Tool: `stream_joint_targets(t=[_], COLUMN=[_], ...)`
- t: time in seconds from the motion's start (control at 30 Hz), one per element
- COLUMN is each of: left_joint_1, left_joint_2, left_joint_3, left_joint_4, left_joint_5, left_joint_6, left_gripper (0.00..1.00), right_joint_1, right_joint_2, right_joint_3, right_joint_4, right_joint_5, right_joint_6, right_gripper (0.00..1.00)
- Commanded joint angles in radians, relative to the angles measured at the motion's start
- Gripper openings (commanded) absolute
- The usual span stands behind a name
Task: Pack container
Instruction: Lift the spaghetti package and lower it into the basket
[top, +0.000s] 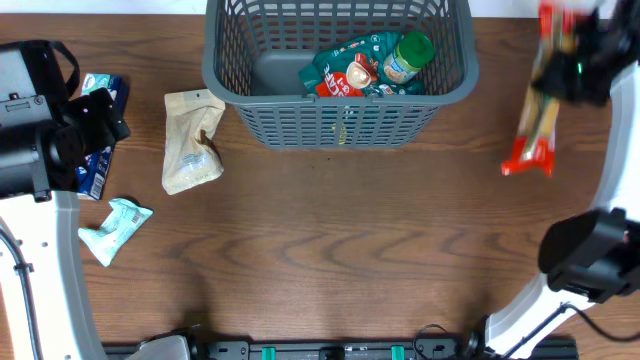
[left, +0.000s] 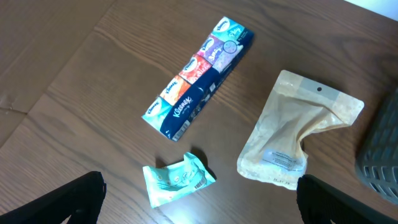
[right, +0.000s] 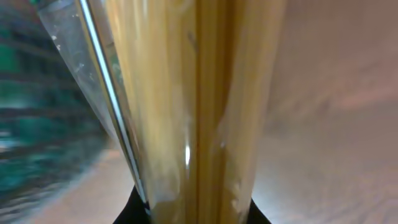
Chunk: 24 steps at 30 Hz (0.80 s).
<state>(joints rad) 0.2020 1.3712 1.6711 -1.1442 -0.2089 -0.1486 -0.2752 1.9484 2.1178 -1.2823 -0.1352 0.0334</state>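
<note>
The dark grey lattice basket stands at the back middle and holds a green packet and a green-lidded jar. My right gripper is shut on a long clear spaghetti packet with red ends, held up in the air right of the basket; the packet fills the right wrist view. My left gripper is open and empty above a small teal packet. A Kleenex tissue pack and a beige pouch lie on the table nearby.
The beige pouch lies just left of the basket, the teal packet and tissue pack further left by the left arm. A corner of the basket shows at the right edge of the left wrist view.
</note>
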Motion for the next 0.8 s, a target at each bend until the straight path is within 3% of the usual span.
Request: stream_joint_targets(t=[0.0, 0.13, 0.33, 0.5, 0.77], left_joint_1=[0.004, 0.004, 0.004, 0.004, 0.004], left_joint_2=[0.005, 0.005, 0.005, 0.005, 0.005], left_joint_3=[0.001, 0.001, 0.001, 0.001, 0.001], left_joint_4=[-0.002, -0.005, -0.007, -0.008, -0.008], left_joint_5=[0.0, 0.0, 0.0, 0.0, 0.0], left_joint_6=[0.017, 0.017, 0.017, 0.017, 0.016], left_gripper=[0.99, 0.99, 0.99, 0.99, 0.99], right_joint_1=[0.126, 0.259, 0.448, 0.558, 0.642], right_joint_2=[-0.079, -0.079, -0.078, -0.053, 0.036], right_joint_3=[0.198, 0.346, 0.394, 0.391, 0.373], right_joint_4=[-0.019, 0.006, 0.113, 0.135, 0.123], right_joint_5=[0.069, 0.146, 0.15, 0.146, 0.01], right_joint_6=[0.002, -0.077, -0.467, -0.697, -0.878], right_gripper=[0.01, 0.01, 0.01, 0.01, 0.01])
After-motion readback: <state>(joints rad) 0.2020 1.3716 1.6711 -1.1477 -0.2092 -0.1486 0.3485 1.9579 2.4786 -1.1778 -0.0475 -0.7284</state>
